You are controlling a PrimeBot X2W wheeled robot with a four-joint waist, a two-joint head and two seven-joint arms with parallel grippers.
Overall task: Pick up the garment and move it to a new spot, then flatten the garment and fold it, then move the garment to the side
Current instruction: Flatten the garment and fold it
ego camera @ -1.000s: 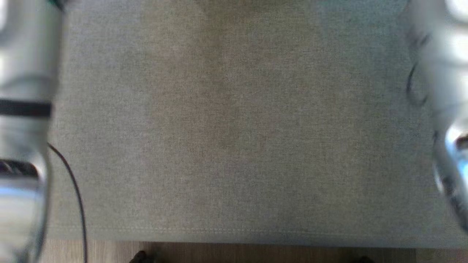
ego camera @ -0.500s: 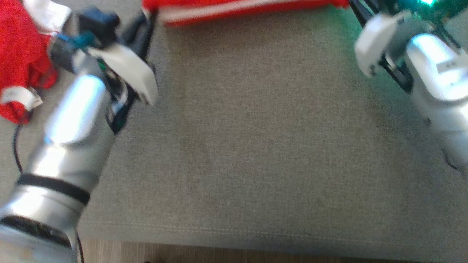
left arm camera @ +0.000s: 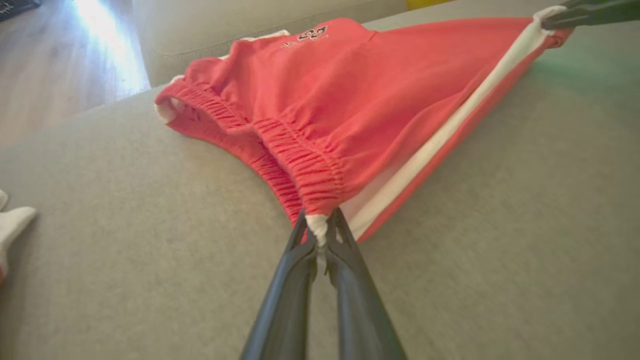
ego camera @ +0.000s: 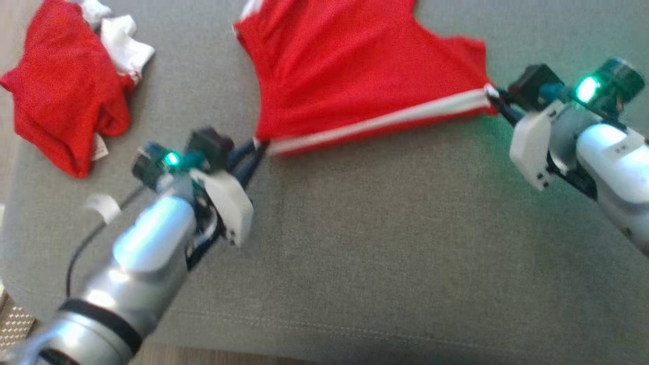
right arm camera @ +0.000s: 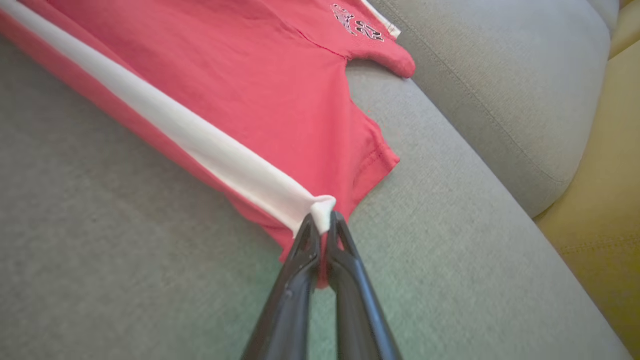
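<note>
Two corners of the red shorts [ego camera: 355,66] stretch between the clamped left hand [ego camera: 257,146] and right hand [ego camera: 494,97].

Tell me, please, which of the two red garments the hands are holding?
The red shorts with the white side stripe, stretched between the left hand and the right hand, each shut on one end. The other red garment lies crumpled, untouched.

garment [ego camera: 355,76]: top cut off, head view | logo [right arm camera: 356,24]: txt unreadable
</note>
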